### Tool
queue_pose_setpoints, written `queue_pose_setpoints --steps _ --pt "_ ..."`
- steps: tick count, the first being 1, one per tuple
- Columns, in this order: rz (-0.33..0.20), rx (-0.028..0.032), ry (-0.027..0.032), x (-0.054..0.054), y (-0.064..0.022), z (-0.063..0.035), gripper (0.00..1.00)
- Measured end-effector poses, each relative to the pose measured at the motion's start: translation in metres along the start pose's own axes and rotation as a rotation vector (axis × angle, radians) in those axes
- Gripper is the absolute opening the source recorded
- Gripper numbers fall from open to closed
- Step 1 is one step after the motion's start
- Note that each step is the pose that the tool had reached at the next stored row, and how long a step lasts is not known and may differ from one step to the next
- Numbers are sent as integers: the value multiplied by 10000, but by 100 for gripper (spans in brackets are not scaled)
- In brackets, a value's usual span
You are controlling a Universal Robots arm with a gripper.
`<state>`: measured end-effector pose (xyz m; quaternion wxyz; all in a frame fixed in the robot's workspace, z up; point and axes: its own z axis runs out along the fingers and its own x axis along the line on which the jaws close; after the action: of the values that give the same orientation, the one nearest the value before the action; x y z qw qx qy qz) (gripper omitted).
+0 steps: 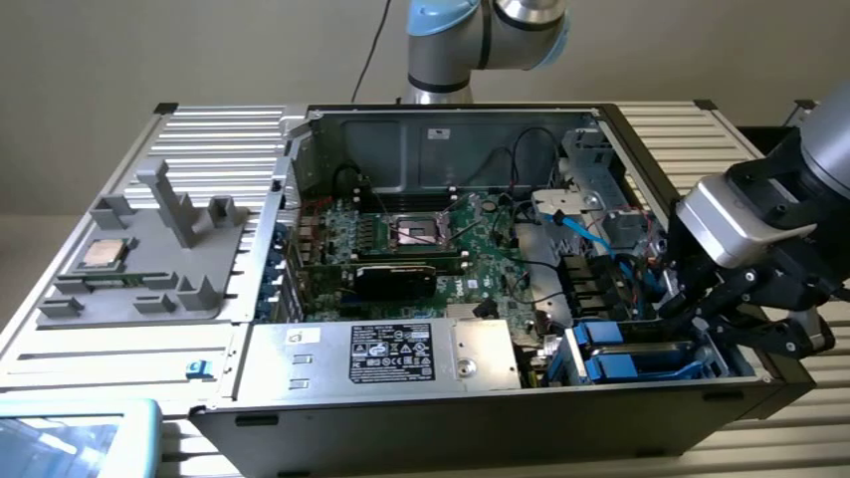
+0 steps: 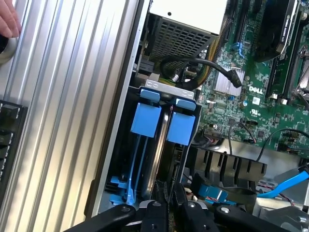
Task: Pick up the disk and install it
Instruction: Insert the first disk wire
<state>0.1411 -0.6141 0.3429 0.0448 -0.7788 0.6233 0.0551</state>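
The tool (image 1: pixel 715 324) hangs low over the drive bay (image 1: pixel 584 344), at the corner of the open computer case (image 1: pixel 398 423) on the exterior view's right. The disk (image 2: pixel 159 150) stands on edge inside that bay, its grey metal side showing between the blue carrier tabs (image 2: pixel 146 119). In the wrist view the tool (image 2: pixel 170 199) sits right at the disk's near edge. I cannot tell whether it is clenched on the disk or released.

The hold, if there is one, would be on a thin edge, so the disk could slip or twist. A tilted disk would likely bind against the blue rails or the bay wall instead of sliding true, and pushing harder could bend the plastic carrier. The black cable (image 2: pixel 203 65) loops just beyond the tabs and the blue cable (image 2: pixel 289 182) lies beside the bay; either could snag. The circuit board (image 2: pixel 260 104) is near enough to be knocked. A person's hand (image 2: pixel 7 21) rests on the ribbed surface (image 2: pixel 72 121), well apart from the tool.
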Motion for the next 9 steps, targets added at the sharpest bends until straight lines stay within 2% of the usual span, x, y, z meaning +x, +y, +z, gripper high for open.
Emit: queue_pose_setpoints --steps 2,4,6,9 --pt "-1 -3 13 -15 0 -52 16" --pt "2 -18 83 -44 2 -93 16" --pt "5 -44 212 -78 4 -111 16" --pt "11 -83 492 -128 5 -115 16"
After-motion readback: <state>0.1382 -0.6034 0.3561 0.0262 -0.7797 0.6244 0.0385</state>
